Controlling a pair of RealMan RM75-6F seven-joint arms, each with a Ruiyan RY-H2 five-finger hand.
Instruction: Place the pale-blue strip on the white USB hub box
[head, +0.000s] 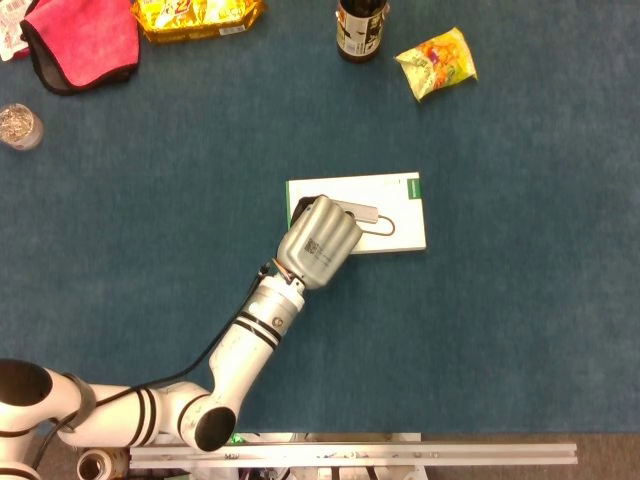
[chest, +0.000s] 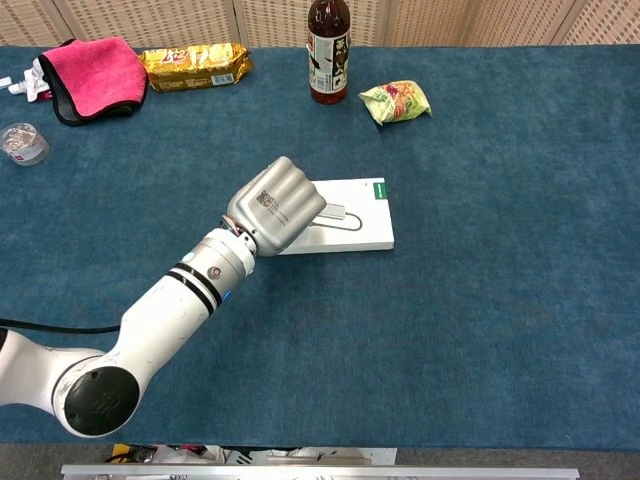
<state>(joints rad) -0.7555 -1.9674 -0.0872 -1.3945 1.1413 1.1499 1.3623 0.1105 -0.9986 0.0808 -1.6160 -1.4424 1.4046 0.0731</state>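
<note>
The white USB hub box (head: 385, 205) (chest: 360, 225) lies flat near the middle of the blue table, with a green tab at its right end. My left hand (head: 318, 243) (chest: 275, 206) hovers over the box's left end with its fingers curled into a fist, knuckles up. The pale-blue strip shows in neither view and lies nowhere else on the table, so it is hidden inside or under the fist. A grey hub and cable printed on the box lid pokes out to the right of the hand. My right hand shows in neither view.
Along the far edge are a dark bottle (head: 361, 28), a yellow snack bag (head: 437, 62), a gold packet (head: 197, 14) and a pink cloth (head: 80, 40). A small round jar (head: 19, 126) sits at far left. A metal rail (head: 350, 454) runs along the near edge.
</note>
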